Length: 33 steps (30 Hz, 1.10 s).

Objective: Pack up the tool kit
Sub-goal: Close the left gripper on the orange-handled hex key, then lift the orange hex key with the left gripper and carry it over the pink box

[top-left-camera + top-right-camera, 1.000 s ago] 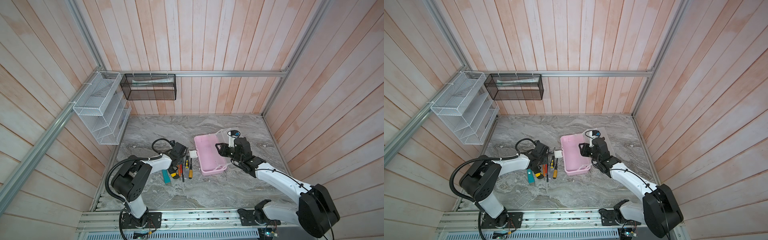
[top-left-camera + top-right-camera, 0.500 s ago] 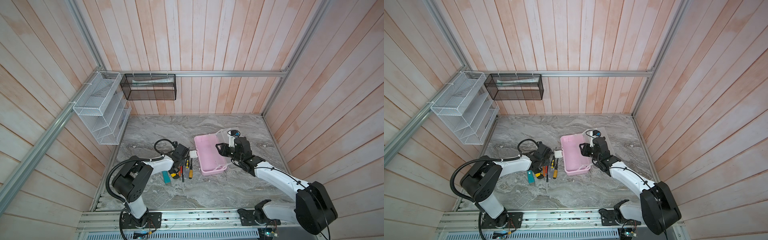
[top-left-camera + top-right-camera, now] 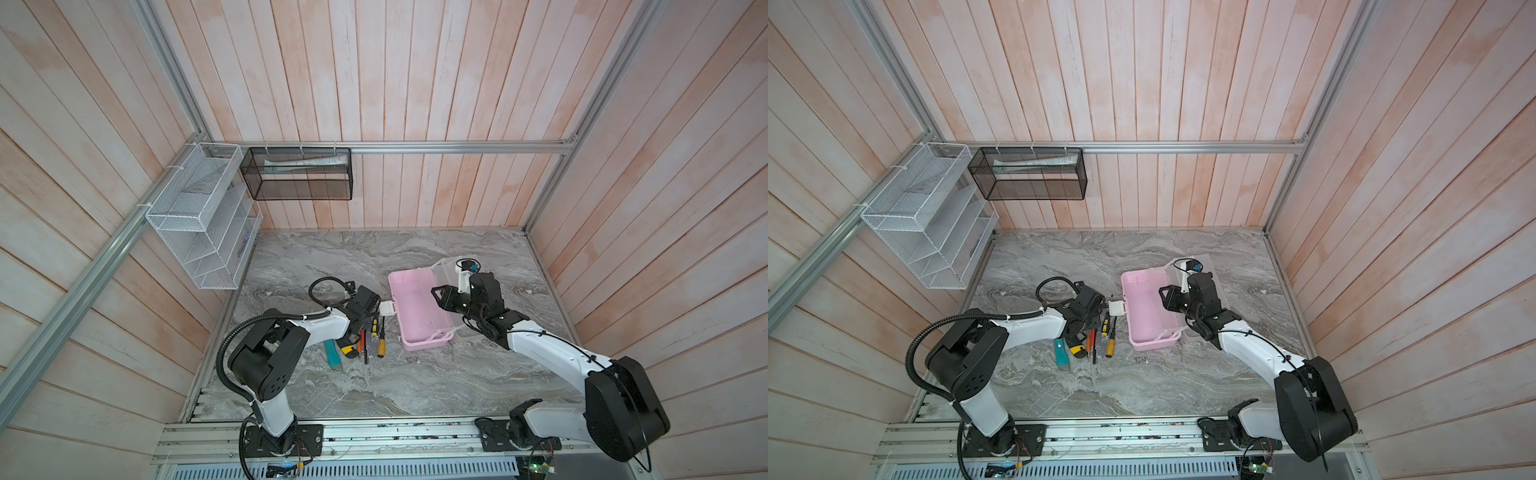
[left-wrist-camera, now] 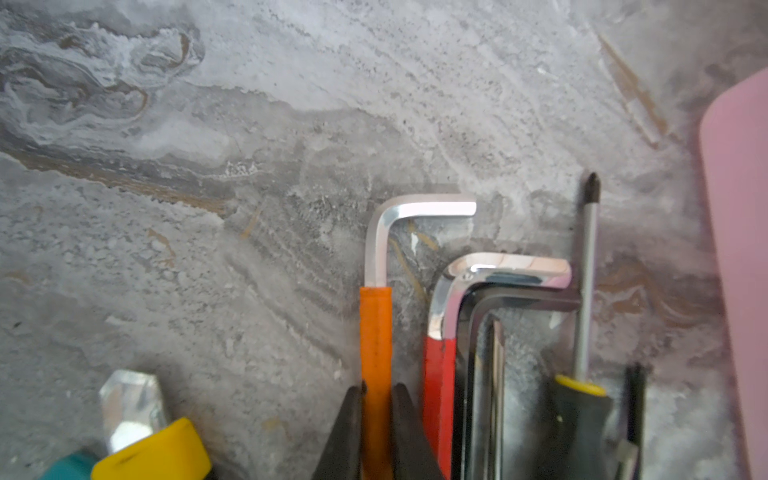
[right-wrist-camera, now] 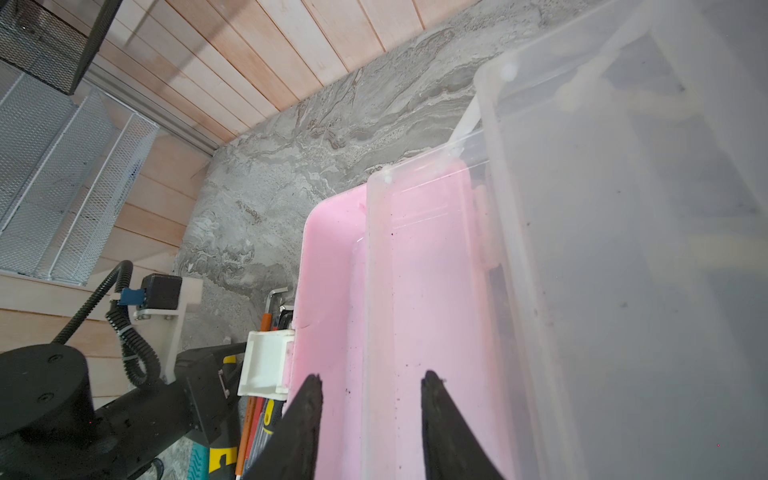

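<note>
Grips the orange-sleeved hex key (image 4: 375,332) in the left gripper (image 4: 377,388), fingers (image 4: 345,436) pressed against both sides of the sleeve, key flat on the marble tabletop (image 3: 374,386). Just beside it in the left wrist view, lying parallel: a red-sleeved hex key (image 4: 439,365), a dark hex key (image 4: 473,332) and a screwdriver (image 4: 584,291) with a black-and-yellow handle. Apart from that row, a yellow knife (image 4: 153,453), blade out.

In both top views, slightly toward 3 o'clock from the table's middle: the pink case (image 3: 417,320), open, long sides running roughly 12 to 6. On its 9 o'clock side, the white latch (image 3: 387,308), flipped outward. On its 3 o'clock side, the frosted lid (image 3: 445,271), swung open. Near its 5 o'clock corner, the white handle (image 3: 441,333). Close by at 9 o'clock of the case, the row of tools, with a teal knife (image 3: 333,355) at the row's 8 o'clock edge.

Holds the right gripper (image 5: 372,374) over the case's 3 o'clock half, fingers (image 5: 307,428) standing apart, the lid's rim running between them. Cannot tell whether either finger touches the lid.

Up on the walls, toward 10 o'clock a white mesh basket (image 3: 199,216), toward 11 o'clock a black mesh basket (image 3: 299,178)
</note>
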Available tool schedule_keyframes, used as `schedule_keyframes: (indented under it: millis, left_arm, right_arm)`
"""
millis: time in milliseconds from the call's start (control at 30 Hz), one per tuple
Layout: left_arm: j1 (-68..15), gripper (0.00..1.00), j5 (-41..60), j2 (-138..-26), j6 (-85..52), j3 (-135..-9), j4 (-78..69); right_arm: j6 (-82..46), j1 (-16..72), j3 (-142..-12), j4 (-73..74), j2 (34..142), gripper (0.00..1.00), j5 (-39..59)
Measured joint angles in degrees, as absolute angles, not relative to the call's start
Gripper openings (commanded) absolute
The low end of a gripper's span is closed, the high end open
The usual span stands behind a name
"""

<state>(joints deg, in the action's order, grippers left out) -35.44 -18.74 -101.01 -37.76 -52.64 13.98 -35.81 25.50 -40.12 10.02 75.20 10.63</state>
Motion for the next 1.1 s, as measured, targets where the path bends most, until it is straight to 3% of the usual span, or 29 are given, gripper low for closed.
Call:
schedule_keyframes:
  millis: [100,200,500,833,1100]
  left_arm:
    - [-35.4,0.10,-18.7,-101.1,-37.8,-52.7,14.0]
    - [-35.2,0.00,-18.7,-101.0,-37.7,-52.7,14.0]
    - [-34.0,0.00,-15.4,-99.2,-36.8,-52.5,15.4]
    - [-34.0,0.00,-11.2,-87.5,-36.7,-52.4,17.1]
    - [-38.7,0.00,-9.8,-85.4,-41.5,-58.0,14.6]
  right_arm:
    - [-35.8,25.4,-40.1,10.6,75.7,0.38,11.1]
    - [-35.8,25.4,-40.1,10.7,76.4,0.38,11.5]
    - [-36.0,25.1,-40.4,11.6,77.1,0.38,12.4]
    - [-37.4,24.4,-40.4,12.0,77.0,0.37,13.7]
    - [-38.6,22.1,-40.4,13.1,74.9,0.37,14.0]
